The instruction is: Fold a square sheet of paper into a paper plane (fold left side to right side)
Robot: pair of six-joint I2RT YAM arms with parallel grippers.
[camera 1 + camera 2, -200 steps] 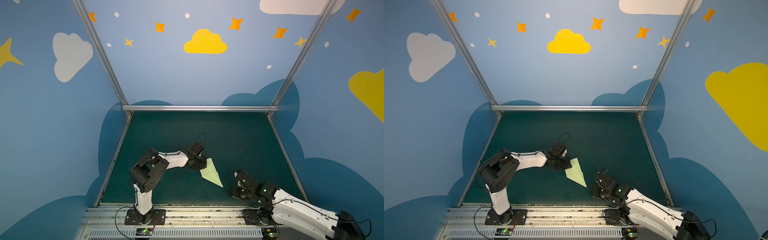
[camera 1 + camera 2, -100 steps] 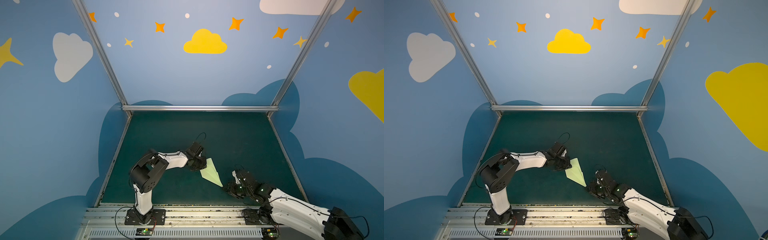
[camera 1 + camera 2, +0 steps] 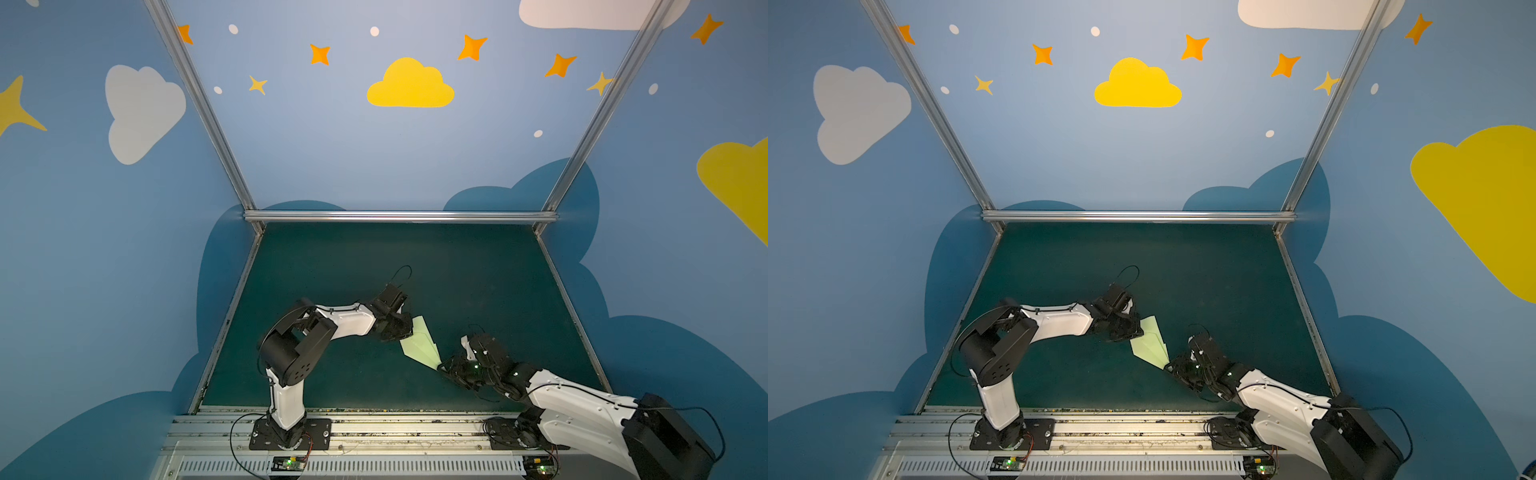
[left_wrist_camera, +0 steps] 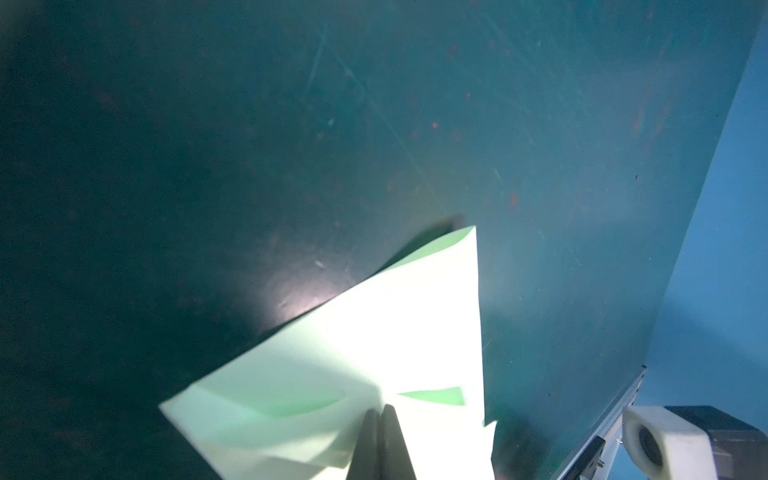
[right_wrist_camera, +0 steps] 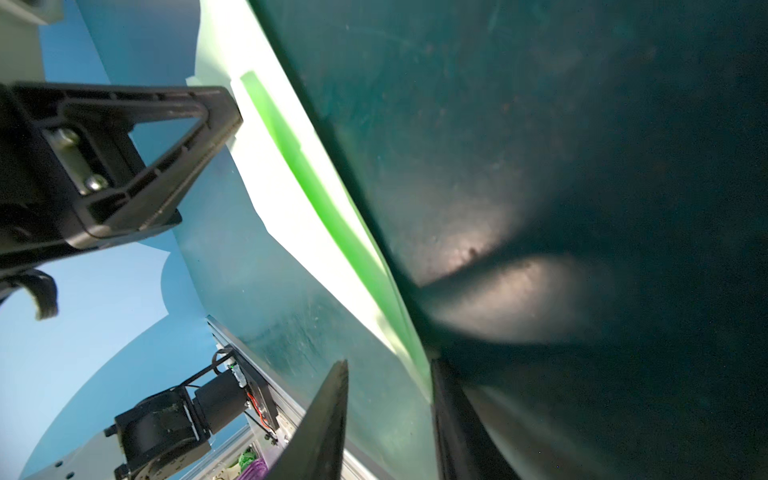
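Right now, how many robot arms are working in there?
2. The left arm reaches in from the left, at the plane's wide end; the right arm comes from the right, at its tip. None seems hidden.

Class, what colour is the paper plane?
The paper plane is pale green, clearest in a top view.
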